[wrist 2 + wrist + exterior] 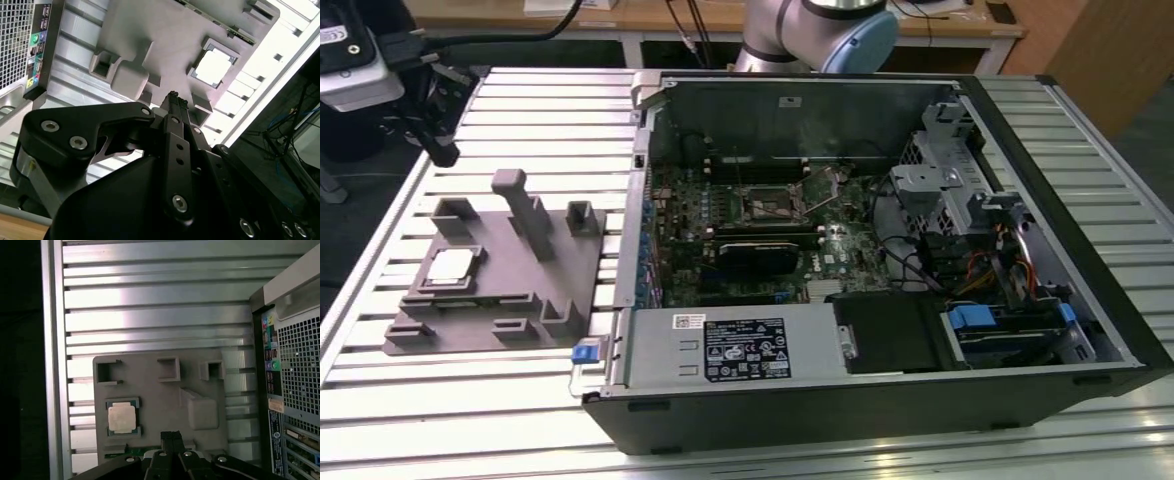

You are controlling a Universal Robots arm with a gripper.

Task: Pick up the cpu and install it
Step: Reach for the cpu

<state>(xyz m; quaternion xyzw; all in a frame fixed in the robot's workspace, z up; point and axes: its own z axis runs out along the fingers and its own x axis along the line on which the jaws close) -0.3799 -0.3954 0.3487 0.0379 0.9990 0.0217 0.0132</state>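
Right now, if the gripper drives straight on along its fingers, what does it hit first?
The gripper likely meets the grey fixture plate beside the cpu, not on it. Depth unclear.

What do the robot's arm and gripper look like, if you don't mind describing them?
The arm is silver-grey tubing with a pale blue joint cap. The gripper is matte black, with angular link plates fastened by silver screws and two slim black fingers.

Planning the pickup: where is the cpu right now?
The cpu lies in a recess of the grey fixture plate, on the exterior view's left, beside the open computer case.
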